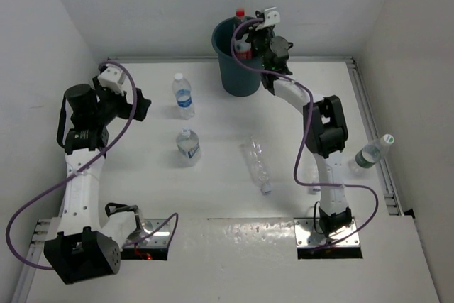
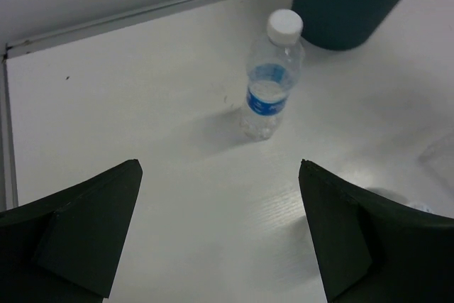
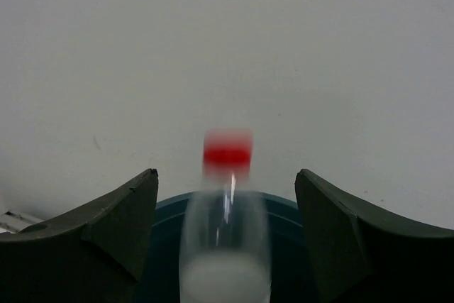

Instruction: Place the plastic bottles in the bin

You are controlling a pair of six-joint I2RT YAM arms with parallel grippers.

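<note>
Dark fingers of the left pincer (image 2: 218, 168) fill the bottom of the left wrist view, spread wide with nothing between them. Ahead of them and slightly to the right stands a blue-label bottle (image 2: 272, 79), upright with its long axis vertical and its white cap on top. It is well apart from the fingers and nothing lies between, so the left arm is clearly the nearer one. A second upright bottle (image 1: 188, 145) stands closer to the arm bases. Further right, a clear bottle (image 1: 257, 164) lies on its side on the desk (image 1: 227, 204), roughly midway between the arms. The bin (image 1: 228, 69) sits at the far edge. Above its mouth the right pincer (image 3: 223, 175) is spread, with the red-capped bottle (image 3: 227, 150) blurred between the fingers and a gap on either side. By my judgement it is loose and going in. At the right rail a bottle stands, and a last one lies under the right arm.
</note>
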